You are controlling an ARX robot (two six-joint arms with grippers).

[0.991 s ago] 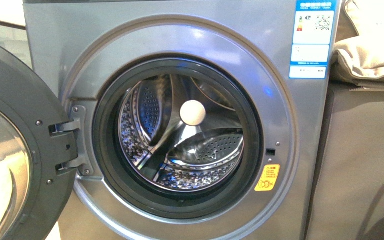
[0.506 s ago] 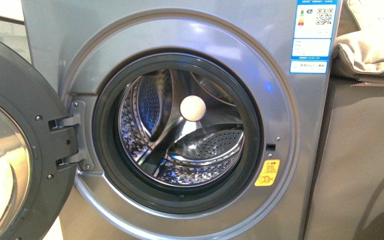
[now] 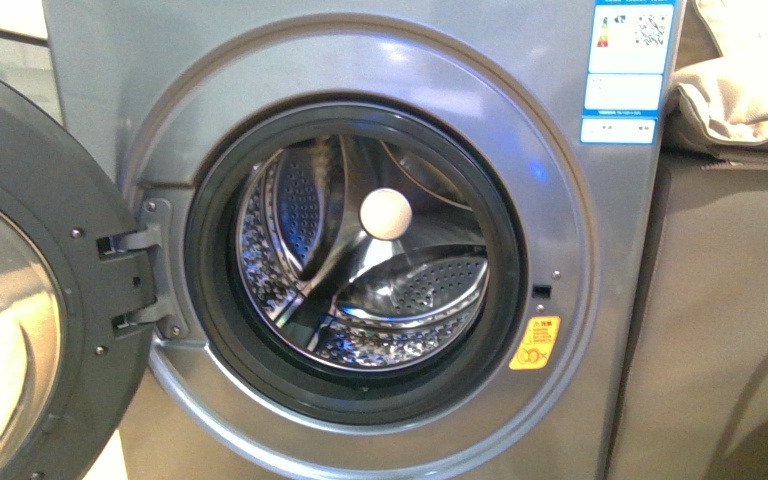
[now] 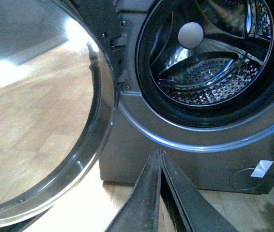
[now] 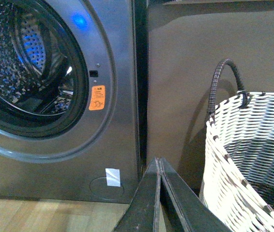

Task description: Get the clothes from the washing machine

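washing machine (image 3: 160, 90): grey metallic front-loader, filling the front view. porthole door (image 3: 30, 300) swung wide open on the left side, hinge (image 3: 135, 285) visible at the opening's edge. steel perforated drum (image 3: 360, 260) exposed, with a pale round disc (image 3: 386, 213) at the back wall; no garment can be made out inside it. orange sticker (image 3: 535, 343) beside the opening's lower right; blue-and-white label (image 3: 630, 70) at the upper right corner.

left pincer (image 4: 159, 153): fingers pressed together, gripping nothing, pointing at the machine's lower front below the door.

right pincer (image 5: 159, 162): fingers likewise closed and empty, low between the machine and a grey-and-white woven basket (image 5: 243, 145) standing on the wooden floor (image 5: 40, 212).
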